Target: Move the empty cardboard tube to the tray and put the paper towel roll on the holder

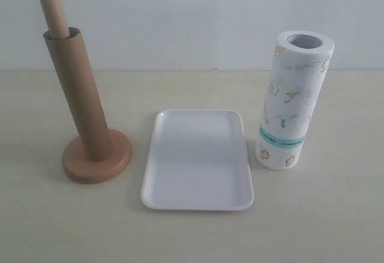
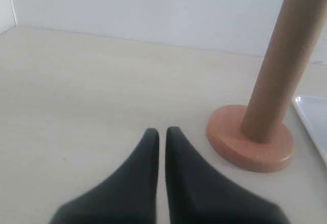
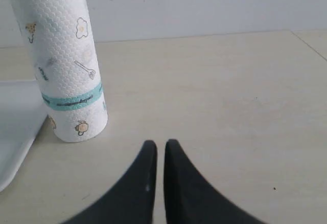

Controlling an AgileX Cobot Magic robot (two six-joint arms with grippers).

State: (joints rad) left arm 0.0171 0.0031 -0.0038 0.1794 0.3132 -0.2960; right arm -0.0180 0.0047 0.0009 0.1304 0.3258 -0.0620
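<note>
The brown cardboard tube [image 1: 77, 92] stands slipped over the post of the wooden holder [image 1: 96, 161], leaning left; the post's rounded top [image 1: 54, 14] pokes out above it. The white tray [image 1: 198, 161] lies flat in the middle. The printed paper towel roll [image 1: 294, 101] stands upright to the tray's right. Neither gripper shows in the exterior view. My left gripper [image 2: 162, 132] is shut and empty, well above the table, short of the holder base [image 2: 250, 142] and tube [image 2: 278, 75]. My right gripper [image 3: 159, 144] is shut and empty, apart from the roll [image 3: 64, 60].
A pale wall runs behind the beige table [image 1: 336, 215]. The tray's edge shows in both wrist views, tray rim [image 2: 311, 121] beside the holder base and tray rim [image 3: 15, 132] beside the roll.
</note>
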